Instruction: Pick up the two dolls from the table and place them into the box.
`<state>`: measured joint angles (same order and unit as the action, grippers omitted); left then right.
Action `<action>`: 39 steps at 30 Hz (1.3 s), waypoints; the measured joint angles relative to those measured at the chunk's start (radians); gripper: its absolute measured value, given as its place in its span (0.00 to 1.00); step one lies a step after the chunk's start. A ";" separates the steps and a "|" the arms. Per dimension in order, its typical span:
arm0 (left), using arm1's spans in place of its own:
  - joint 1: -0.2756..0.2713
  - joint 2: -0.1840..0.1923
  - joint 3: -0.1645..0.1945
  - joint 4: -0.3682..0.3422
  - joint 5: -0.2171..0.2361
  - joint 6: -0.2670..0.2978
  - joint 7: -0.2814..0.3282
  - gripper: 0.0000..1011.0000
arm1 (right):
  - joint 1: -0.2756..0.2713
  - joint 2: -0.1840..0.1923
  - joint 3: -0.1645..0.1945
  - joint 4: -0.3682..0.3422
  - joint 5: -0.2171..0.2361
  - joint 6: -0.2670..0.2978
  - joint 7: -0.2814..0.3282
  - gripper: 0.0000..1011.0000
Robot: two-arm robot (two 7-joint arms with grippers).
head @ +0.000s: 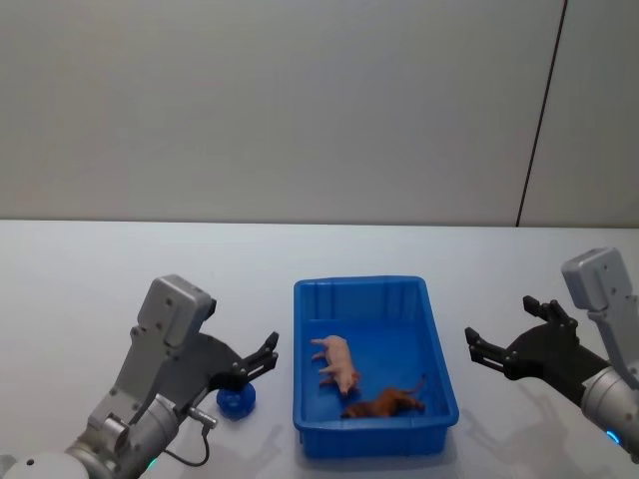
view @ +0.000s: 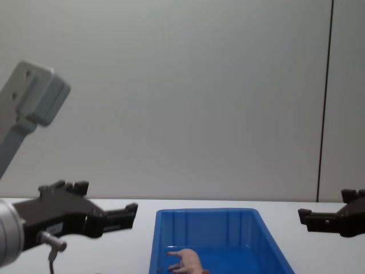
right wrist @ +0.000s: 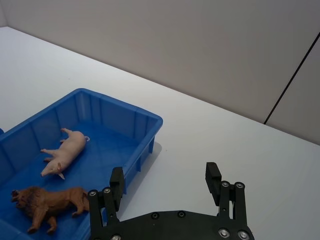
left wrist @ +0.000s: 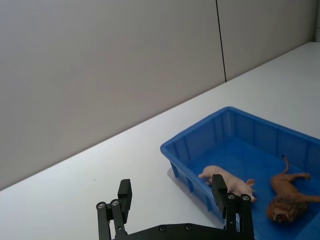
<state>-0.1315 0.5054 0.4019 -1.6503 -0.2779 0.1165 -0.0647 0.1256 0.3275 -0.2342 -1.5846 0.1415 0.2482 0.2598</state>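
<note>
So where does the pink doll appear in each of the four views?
Head view: pink doll, lower centre, inside the box.
Left wrist view: pink doll, by the box wall nearest the camera.
Right wrist view: pink doll, beyond the brown doll.
Chest view: pink doll, bottom edge, centre.
Shared landmark: the box that holds it.

Plain white table (head: 80, 269), blue box (head: 374, 441) on it, small blue round object (head: 236, 401) beside

Two dolls (head: 337, 361) (head: 386, 404), one box (head: 359, 283), one table (head: 100, 269), two pincers (head: 268, 354) (head: 497, 325), one blue object (head: 236, 401)
</note>
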 joint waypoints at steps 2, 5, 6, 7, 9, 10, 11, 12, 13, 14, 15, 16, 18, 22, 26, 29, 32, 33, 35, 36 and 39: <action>0.001 0.001 -0.002 0.016 -0.007 -0.004 -0.011 0.99 | 0.000 0.001 0.000 0.000 0.000 0.000 0.000 0.99; 0.001 0.001 -0.004 0.041 -0.017 -0.011 -0.030 0.99 | 0.000 0.001 0.001 -0.001 0.001 -0.001 0.000 0.99; 0.000 0.001 -0.005 0.047 -0.018 -0.013 -0.035 0.99 | -0.001 0.001 0.001 -0.001 0.001 -0.001 0.000 0.99; 0.000 0.000 -0.005 0.053 -0.020 -0.014 -0.039 0.99 | -0.001 0.001 0.001 -0.001 0.001 -0.001 0.000 0.99; -0.003 -0.001 -0.007 0.071 -0.025 -0.018 -0.054 0.99 | -0.001 0.001 0.001 -0.001 0.001 -0.001 0.000 0.99; -0.004 -0.001 -0.008 0.079 -0.027 -0.019 -0.058 0.99 | -0.001 0.002 0.001 -0.001 0.001 -0.001 0.000 0.99; -0.005 -0.001 -0.008 0.082 -0.028 -0.020 -0.062 0.99 | -0.001 0.002 0.001 -0.001 0.001 -0.001 0.000 0.99; -0.007 -0.002 -0.009 0.097 -0.031 -0.021 -0.074 0.99 | -0.001 0.002 0.001 -0.001 0.001 -0.001 0.000 0.99; -0.008 -0.003 -0.009 0.102 -0.031 -0.021 -0.077 0.99 | -0.001 0.002 0.002 -0.001 0.001 -0.001 0.000 0.99; -0.010 -0.003 -0.010 0.110 -0.032 -0.021 -0.082 0.99 | -0.001 0.002 0.002 -0.001 0.001 -0.001 0.000 0.99; -0.013 -0.004 -0.011 0.122 -0.032 -0.022 -0.092 0.99 | -0.001 0.002 0.002 -0.001 0.001 -0.001 0.000 0.99; -0.014 -0.005 -0.011 0.128 -0.032 -0.022 -0.099 0.99 | -0.001 0.002 0.002 -0.001 0.002 -0.002 0.000 0.99; -0.019 -0.006 -0.012 0.146 -0.032 -0.022 -0.118 0.99 | -0.002 0.002 0.002 -0.001 0.002 -0.002 0.000 0.99; -0.031 -0.010 -0.013 0.181 -0.024 -0.022 -0.153 0.99 | -0.002 0.003 0.002 -0.001 0.002 -0.002 0.000 0.99; -0.048 -0.018 -0.013 0.227 -0.009 -0.021 -0.192 0.99 | -0.002 0.003 0.002 -0.001 0.002 -0.002 0.000 0.99; -0.057 -0.022 -0.013 0.249 0.000 -0.019 -0.211 0.99 | -0.002 0.003 0.002 -0.001 0.002 -0.002 0.000 0.99; -0.071 -0.029 -0.013 0.278 0.016 -0.017 -0.238 0.99 | -0.002 0.003 0.002 -0.001 0.001 -0.002 0.000 0.99; -0.075 -0.030 -0.012 0.285 0.019 -0.017 -0.243 0.99 | -0.002 0.003 0.002 -0.001 0.001 -0.002 0.000 0.99; -0.087 -0.035 -0.012 0.308 0.031 -0.016 -0.261 0.99 | -0.002 0.003 0.002 -0.001 0.001 -0.002 0.000 0.99; -0.090 -0.037 -0.012 0.315 0.033 -0.016 -0.264 0.99 | -0.002 0.003 0.002 -0.001 0.001 -0.002 0.000 0.99; -0.103 -0.042 -0.012 0.339 0.047 -0.016 -0.283 0.99 | -0.002 0.003 0.002 -0.001 0.001 -0.002 0.000 0.99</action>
<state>-0.2340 0.4634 0.3902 -1.3113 -0.2309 0.1008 -0.3480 0.1240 0.3302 -0.2323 -1.5859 0.1429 0.2465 0.2599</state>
